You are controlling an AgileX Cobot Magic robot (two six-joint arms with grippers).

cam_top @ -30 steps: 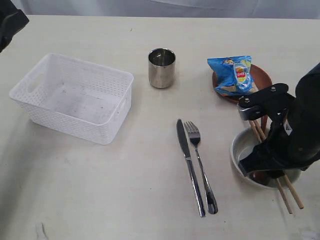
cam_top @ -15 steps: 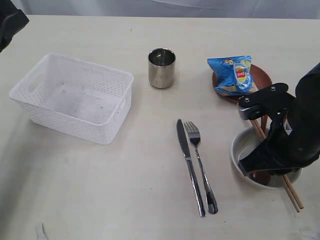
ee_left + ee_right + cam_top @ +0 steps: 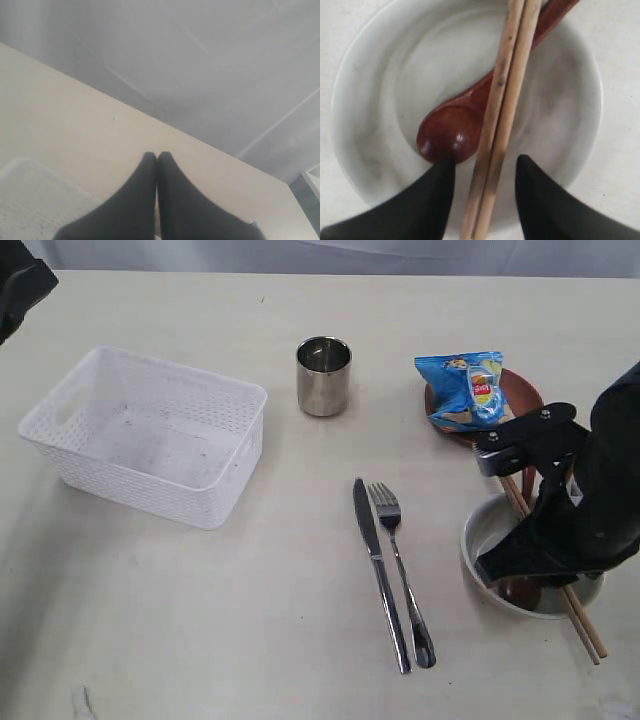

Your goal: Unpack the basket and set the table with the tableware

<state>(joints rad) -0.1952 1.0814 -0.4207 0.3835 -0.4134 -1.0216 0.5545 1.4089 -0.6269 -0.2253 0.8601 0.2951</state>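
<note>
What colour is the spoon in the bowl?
The spoon is reddish brown, lying in the white bowl. The right wrist view shows it best.

The left gripper (image 3: 157, 155) is closed, its two dark fingers pressed together with no gap, aimed outward rather than down. The left arm (image 3: 20, 282) shows only as a dark corner at the far upper left of the exterior view. The right arm (image 3: 605, 495) bends low on the right, and the right gripper (image 3: 485, 162) points straight down, its fingers parted.
</note>
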